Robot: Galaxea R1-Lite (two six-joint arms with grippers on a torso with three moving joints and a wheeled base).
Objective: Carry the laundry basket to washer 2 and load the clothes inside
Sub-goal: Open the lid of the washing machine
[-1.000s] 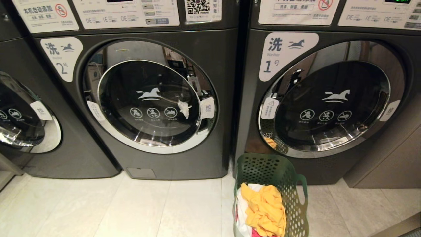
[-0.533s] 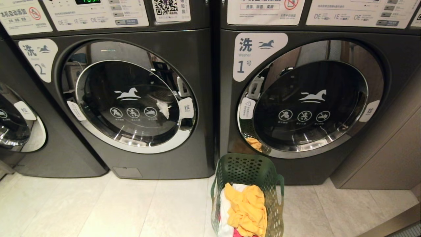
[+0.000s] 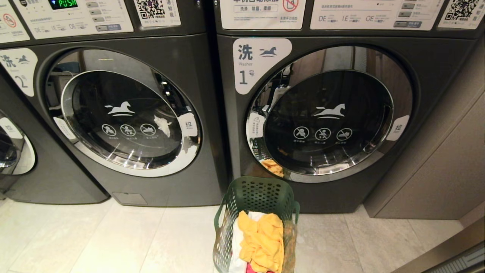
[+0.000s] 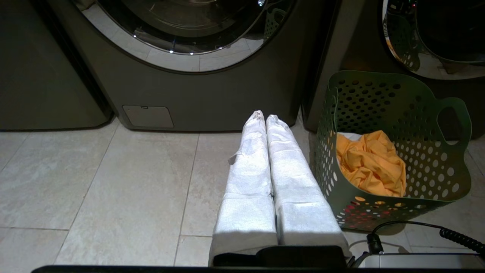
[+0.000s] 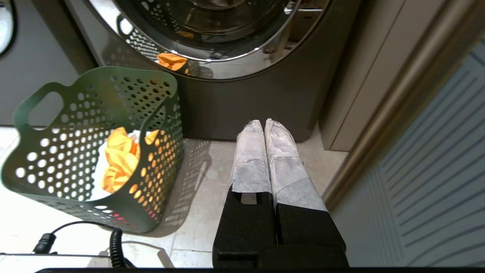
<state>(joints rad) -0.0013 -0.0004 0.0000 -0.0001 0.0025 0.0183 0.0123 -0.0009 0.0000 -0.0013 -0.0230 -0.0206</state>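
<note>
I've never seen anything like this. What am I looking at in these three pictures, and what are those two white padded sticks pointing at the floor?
The wide picture is from a camera on the robot's head, looking down at the washer marked 2, the washer marked 1, and the laundry basket on the floor tiles in front of washer 1. The other two come from cameras on the robot's wrists. The white sticks are its fingers, wrapped in padding: the left gripper and the right gripper, both shut and holding nothing. Each hangs low beside the basket, one on either side, not touching it. Inside lie the clothes: yellow on top, white and a little pink-red beneath.
</note>
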